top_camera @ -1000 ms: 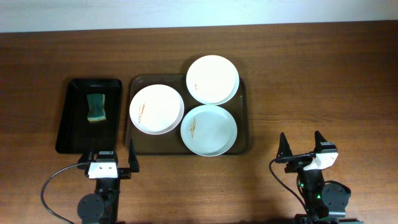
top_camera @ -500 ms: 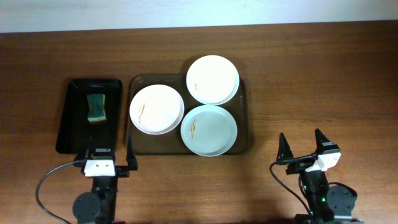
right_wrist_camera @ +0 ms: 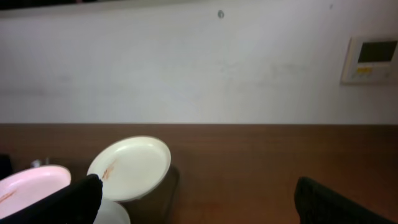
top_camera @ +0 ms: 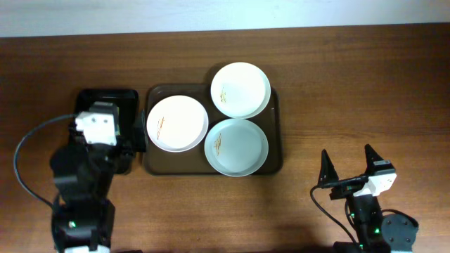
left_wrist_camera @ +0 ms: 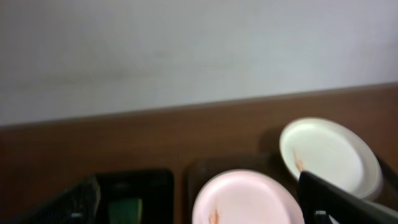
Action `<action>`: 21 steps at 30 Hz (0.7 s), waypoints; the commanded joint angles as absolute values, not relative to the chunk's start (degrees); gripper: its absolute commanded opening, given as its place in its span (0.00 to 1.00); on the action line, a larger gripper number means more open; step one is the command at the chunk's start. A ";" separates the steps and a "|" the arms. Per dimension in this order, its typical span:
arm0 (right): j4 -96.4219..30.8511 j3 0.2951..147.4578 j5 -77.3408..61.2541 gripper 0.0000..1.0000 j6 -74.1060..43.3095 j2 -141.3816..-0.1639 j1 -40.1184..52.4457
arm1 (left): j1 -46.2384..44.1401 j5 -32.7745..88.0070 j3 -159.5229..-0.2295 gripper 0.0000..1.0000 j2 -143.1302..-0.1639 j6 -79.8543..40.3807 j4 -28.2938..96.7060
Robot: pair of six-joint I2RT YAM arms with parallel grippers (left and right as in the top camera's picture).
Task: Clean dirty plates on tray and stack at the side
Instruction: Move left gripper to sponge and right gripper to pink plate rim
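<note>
Three white plates lie on the dark-brown tray [top_camera: 276, 160]: one at the left [top_camera: 177, 123], one at the back [top_camera: 240, 90] and one at the front [top_camera: 236, 146], each with thin orange streaks. My left gripper [top_camera: 105, 118] is open and empty, over the small black tray just left of the brown tray. The left wrist view shows its fingers [left_wrist_camera: 199, 211] spread wide, with the left plate [left_wrist_camera: 245, 199] and the back plate [left_wrist_camera: 326, 152] ahead. My right gripper [top_camera: 346, 163] is open and empty, at the front right, well clear of the tray. Its wrist view [right_wrist_camera: 205, 211] shows the back plate [right_wrist_camera: 130, 165].
A narrow black tray [top_camera: 105, 95] stands left of the brown tray. A green sponge [left_wrist_camera: 127, 208] lies in it; my left arm hides the sponge in the overhead view. A white wall runs behind the table's far edge.
My left arm has moved forward from the table's front edge to over the black tray, covering the sponge. My right arm has risen slightly, staying over nearly the same spot. The plates have not moved.
</note>
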State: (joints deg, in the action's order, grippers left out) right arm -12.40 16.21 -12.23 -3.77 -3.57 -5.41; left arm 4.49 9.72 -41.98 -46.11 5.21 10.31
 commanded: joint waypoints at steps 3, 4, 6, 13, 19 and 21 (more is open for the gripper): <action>-14.24 25.63 -12.91 0.98 -3.20 -12.58 -4.89 | 5.43 12.05 -61.21 0.99 -58.57 6.13 24.49; -15.00 28.29 -12.93 0.98 -3.20 -15.29 -4.89 | 6.15 12.05 -64.12 0.99 -60.66 6.13 27.14; -17.37 33.23 -12.95 0.98 -3.20 -20.23 -4.89 | 7.70 12.78 -69.52 0.99 -64.93 6.13 32.05; -34.39 58.19 -15.79 0.98 -3.22 -47.44 -4.86 | 9.98 19.97 -83.18 0.99 -77.73 9.28 46.81; -52.82 83.05 -19.53 0.98 -3.18 -68.95 -4.75 | 9.98 18.33 -103.02 0.99 -89.82 13.61 65.10; -59.18 90.85 -19.66 0.99 -3.20 -75.53 -4.25 | 9.98 16.82 -108.90 0.99 -93.89 13.65 71.83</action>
State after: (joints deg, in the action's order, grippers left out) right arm -54.50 82.39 -18.06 -3.16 -69.10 -5.23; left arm 9.74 18.26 -101.36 -88.92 11.20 66.30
